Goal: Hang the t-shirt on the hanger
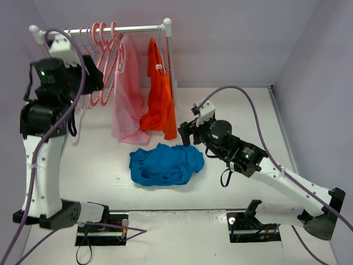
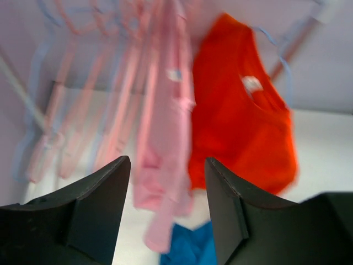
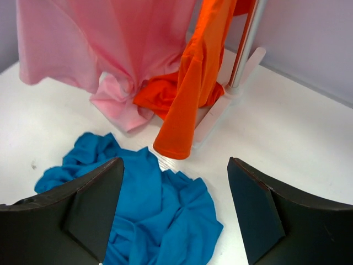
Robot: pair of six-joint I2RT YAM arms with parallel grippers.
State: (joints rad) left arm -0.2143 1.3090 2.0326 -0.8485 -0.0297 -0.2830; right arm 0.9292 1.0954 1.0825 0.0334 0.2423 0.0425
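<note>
T-shirt (image 1: pixel 165 164): bright blue, crumpled on the table (image 1: pixel 99 160) in front of the clothes rail (image 1: pixel 121 28), below the orange garment (image 1: pixel 160 94).
Left hand (image 2: pixel 168 165): open, empty, raised at the rail's left end.
Right hand (image 3: pixel 175 161): open, empty, low before the rail's right post.

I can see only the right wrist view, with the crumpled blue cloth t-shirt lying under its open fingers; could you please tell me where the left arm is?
Observer: The top view shows the left gripper raised beside the curved pink plastic hangers on the metal rail.
Operator: Thank you. Is it holding anything?
Observer: No. Its own wrist view shows the jaws apart with nothing between them.
Operator: Is a pale hanger up there too?
Observer: Yes, a thin, almost white hanger hangs at the rail's left end, next to the left arm.
</note>
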